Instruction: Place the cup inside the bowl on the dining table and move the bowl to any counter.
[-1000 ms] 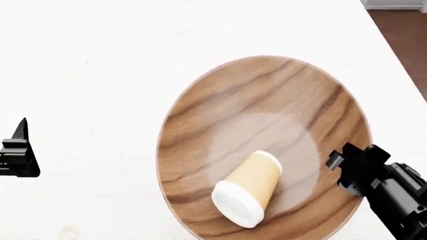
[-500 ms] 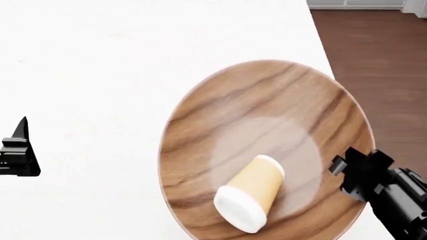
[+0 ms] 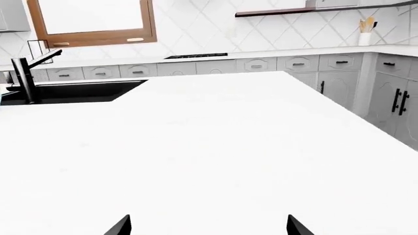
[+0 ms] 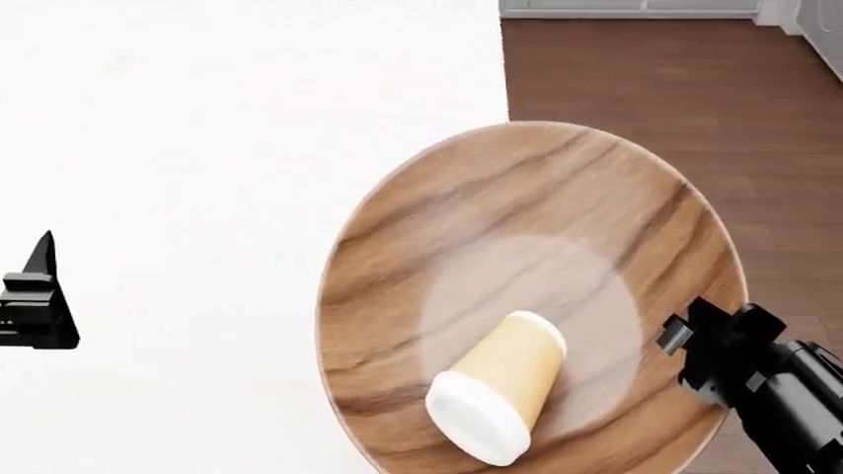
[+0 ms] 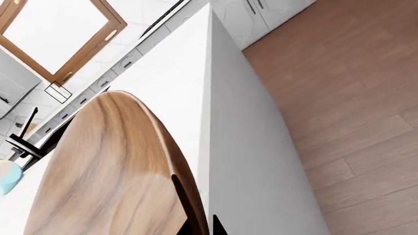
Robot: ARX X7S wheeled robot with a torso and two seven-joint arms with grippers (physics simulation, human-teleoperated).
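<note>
- Bowl (image 4: 527,296): wide, brown, streaky grain with a paler centre. In the head view its left part lies over the dining table (image 4: 197,197); its right part hangs past the table's right edge, over the wood floor (image 4: 658,79).
- Whether the bowl rests on the table top or is lifted clear of it cannot be told from the head view.
- Cup (image 4: 498,385): lying on its side inside the bowl, near of centre. White lid points to the near left, tan base to the far right. It touches the bowl's inner surface.
- Right gripper (image 4: 698,341): at the bowl's near right rim. In the right wrist view the bowl (image 5: 111,171) shows edge-on at the lower left, with dark fingertips (image 5: 189,215) on either side of its rim: clamped on the bowl.
- Right wrist view also shows the table's white side panel (image 5: 261,161) dropping to the floor (image 5: 353,98), just beside the bowl's rim.
- Left gripper (image 4: 34,306): at the left edge of the head view, over the table, well apart from the bowl. In the left wrist view only two dark finger tips show (image 3: 121,226), set wide apart with bare white table between them: jaws apart, holding nothing.
- Left wrist view, far side: a sink with a black tap (image 3: 26,73), grey cabinets (image 3: 392,98), and a wood-framed window (image 3: 91,22).
</note>
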